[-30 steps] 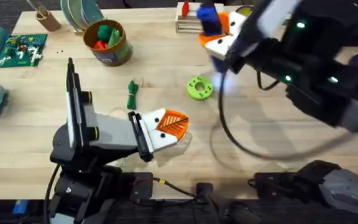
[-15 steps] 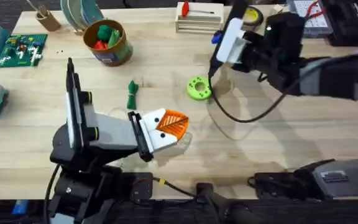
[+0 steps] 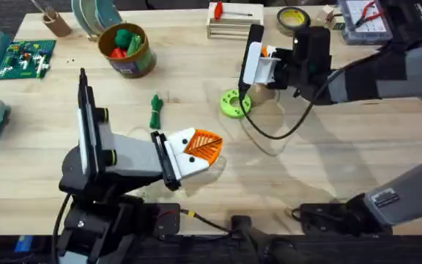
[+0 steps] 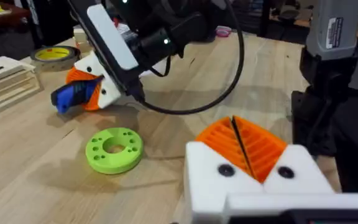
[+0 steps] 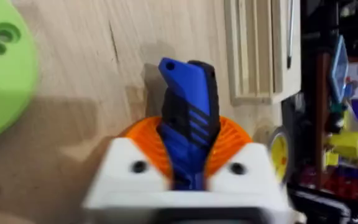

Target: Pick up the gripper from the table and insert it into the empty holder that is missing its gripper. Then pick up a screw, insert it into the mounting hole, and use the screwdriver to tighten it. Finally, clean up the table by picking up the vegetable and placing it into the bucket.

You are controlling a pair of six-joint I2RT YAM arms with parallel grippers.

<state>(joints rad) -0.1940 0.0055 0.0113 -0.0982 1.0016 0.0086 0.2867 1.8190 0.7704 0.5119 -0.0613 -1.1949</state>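
My right gripper (image 3: 258,60) is shut on the blue screwdriver (image 5: 188,118), whose handle sits between the orange pads. It hangs low over the table (image 3: 328,154), just behind the bright green disc (image 3: 233,103). From the left wrist, the screwdriver (image 4: 73,96) pokes out beyond the disc (image 4: 114,148). My left gripper (image 3: 200,150) rests shut near the front, its orange ribbed pads (image 4: 247,140) pressed together with nothing between them. I cannot tell the gripper piece and holder apart from those white fingers. The dark green vegetable (image 3: 156,111) lies left of the disc. The gold bucket (image 3: 127,50) stands at the back left.
A black cable (image 3: 269,132) loops from the right arm across the tabletop. A wooden rack with a red-handled tool (image 3: 233,18), a yellow tape roll (image 3: 293,18) and a parts box (image 3: 361,15) line the back edge. A tan cup (image 3: 53,22) and a green board (image 3: 24,57) sit far left.
My right arm came down from close under the camera and moved left, bringing the screwdriver low beside the green disc. The left arm has stayed still.
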